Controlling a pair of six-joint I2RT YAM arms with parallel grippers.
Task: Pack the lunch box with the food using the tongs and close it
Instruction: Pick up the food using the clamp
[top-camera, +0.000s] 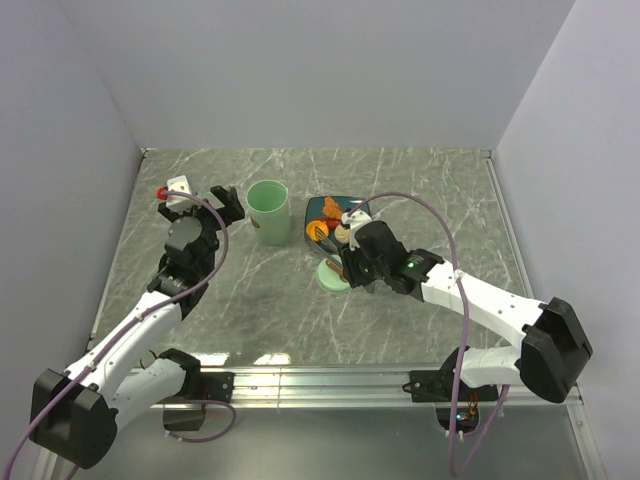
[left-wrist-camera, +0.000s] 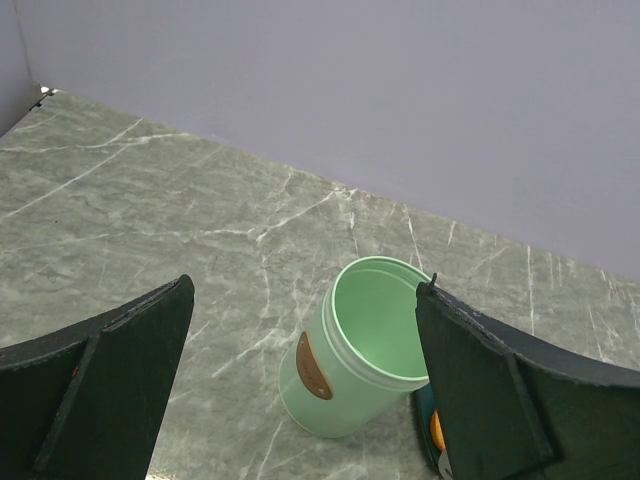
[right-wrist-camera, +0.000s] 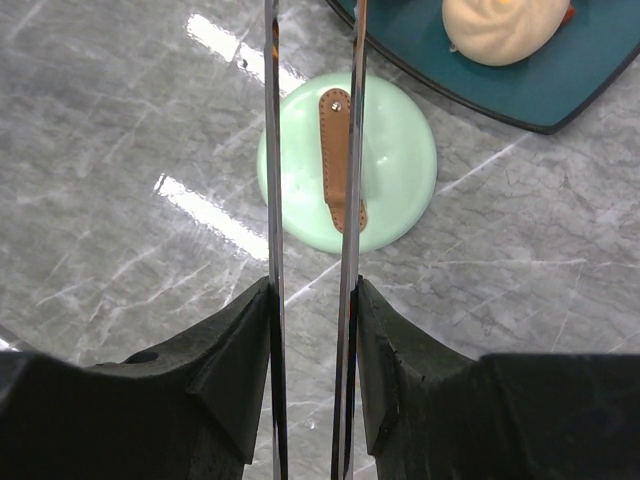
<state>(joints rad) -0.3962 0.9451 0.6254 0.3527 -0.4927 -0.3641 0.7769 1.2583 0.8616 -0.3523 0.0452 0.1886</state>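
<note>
Pinched between the right fingers (right-wrist-camera: 310, 330), the tongs (right-wrist-camera: 350, 150) reach over the lid (right-wrist-camera: 348, 160), near the plate (right-wrist-camera: 560, 90). Thin and springy, they are judged slippery. The left fingers (left-wrist-camera: 300, 400) stand wide by the lunch box (left-wrist-camera: 355, 350).

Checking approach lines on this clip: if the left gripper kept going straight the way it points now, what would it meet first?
Most likely the lunch box: it stands open and upright between the left gripper's spread fingers, slightly right of centre. Depth is hard to judge, so the right finger might clip its rim first.
</note>
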